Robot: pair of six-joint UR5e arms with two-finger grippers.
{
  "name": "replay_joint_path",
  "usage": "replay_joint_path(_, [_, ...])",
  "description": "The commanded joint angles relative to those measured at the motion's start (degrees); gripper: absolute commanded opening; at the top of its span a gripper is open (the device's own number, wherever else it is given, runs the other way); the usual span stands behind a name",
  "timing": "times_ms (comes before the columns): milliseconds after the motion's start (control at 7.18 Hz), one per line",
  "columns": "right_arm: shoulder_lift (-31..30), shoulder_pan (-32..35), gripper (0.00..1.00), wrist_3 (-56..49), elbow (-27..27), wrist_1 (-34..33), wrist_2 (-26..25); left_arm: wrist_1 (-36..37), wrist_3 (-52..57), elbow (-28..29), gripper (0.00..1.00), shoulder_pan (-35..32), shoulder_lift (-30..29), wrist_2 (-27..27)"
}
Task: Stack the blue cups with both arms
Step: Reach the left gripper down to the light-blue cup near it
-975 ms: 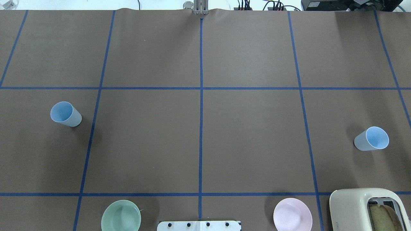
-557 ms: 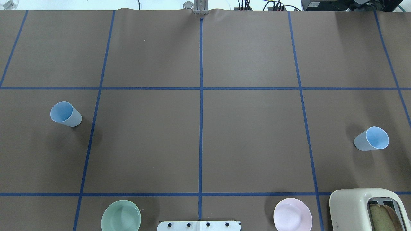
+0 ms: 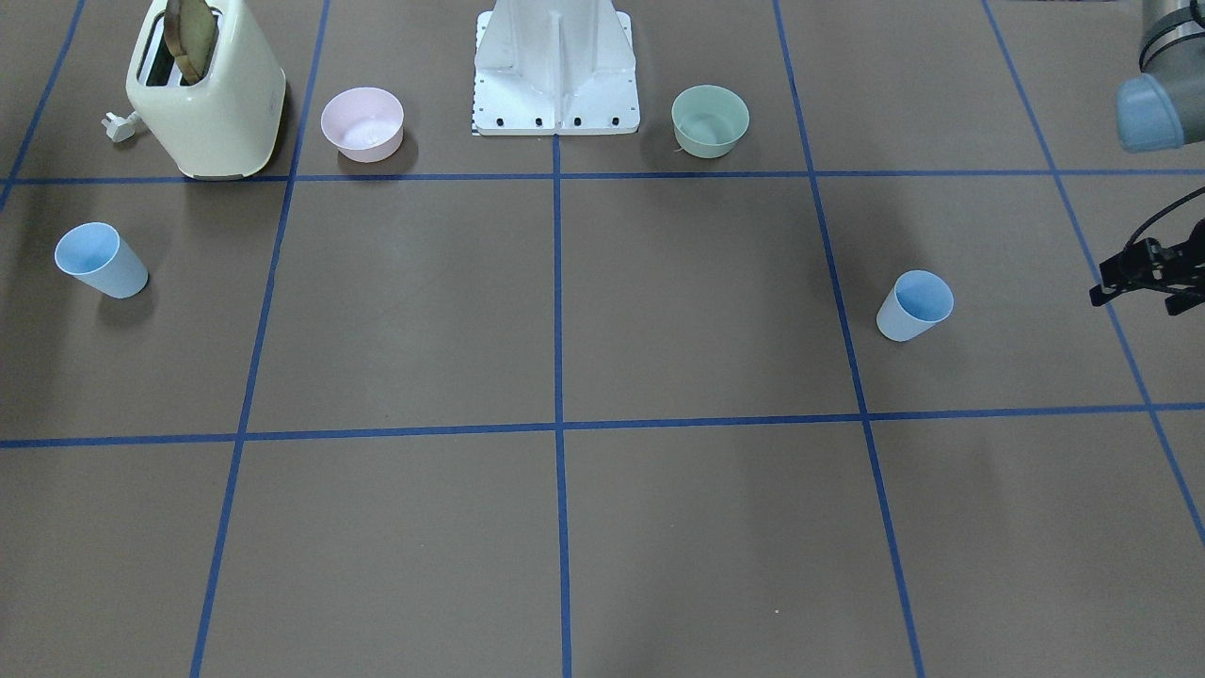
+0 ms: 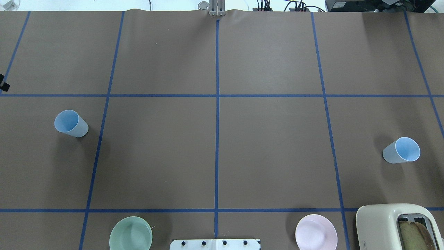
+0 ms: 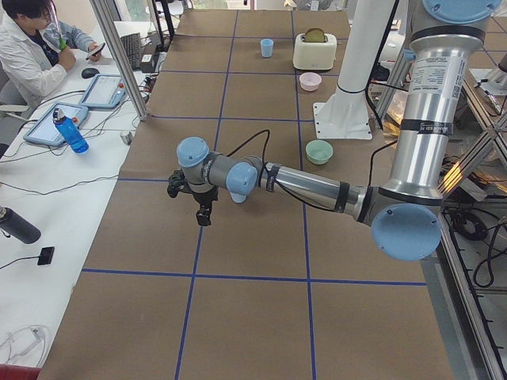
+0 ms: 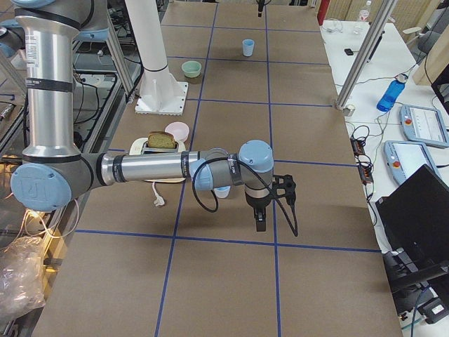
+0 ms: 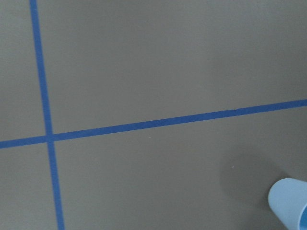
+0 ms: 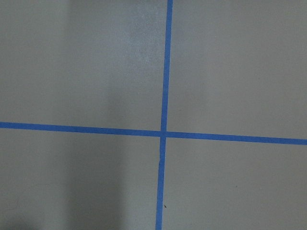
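One blue cup (image 4: 71, 123) stands upright on the left half of the table; it also shows in the front view (image 3: 915, 304) and at the left wrist view's bottom right (image 7: 290, 203). The other blue cup (image 4: 401, 150) stands upright on the right half, also in the front view (image 3: 101, 260). My left gripper (image 3: 1134, 282) hangs above the table at the far left edge, apart from the left cup; it is open. My right gripper (image 6: 260, 223) hangs over the table beyond the right cup; it is open. The right wrist view shows only tape lines.
A cream toaster (image 4: 392, 225) with bread stands at the near right, a pink bowl (image 4: 316, 232) beside it. A mint-green bowl (image 4: 130, 233) sits at the near left. The white base pedestal (image 3: 555, 66) stands between the bowls. An operator (image 5: 32, 47) sits beyond the table.
A black tip of my left gripper has come into the overhead view at its left edge. The cups and bowls have not moved.
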Motion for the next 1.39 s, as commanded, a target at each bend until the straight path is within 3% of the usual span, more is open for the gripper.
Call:
replay_joint_path(0, [-1.71, -1.65, 1.00, 0.22, 0.54, 0.12, 5.68, -5.00, -8.84, -1.52, 0.99, 4.82, 0.49, -0.14])
replay_joint_path(418, [-6.19, -8.58, 0.98, 6.63, 7.48, 1.17, 5.08, -5.18, -14.49, -6.72, 0.99, 9.75, 2.60, 0.47])
replay_joint_path(836, [-8.48, -12.89, 0.98, 11.89, 7.40, 7.58, 4.12, -8.94, -17.91, -6.29, 0.97, 15.02, 2.87, 3.55])
replay_joint_path(975, [-8.49, -13.08, 0.98, 12.00, 7.40, 7.68, 4.02, -9.66, -18.18, -6.11, 0.93, 15.30, 3.13, 3.46])
replay_joint_path(1254, [-8.49, -13.17, 0.98, 12.00, 7.40, 7.68, 4.02, -9.84, -18.19, -5.06, 0.76, 15.74, 2.87, 3.46])
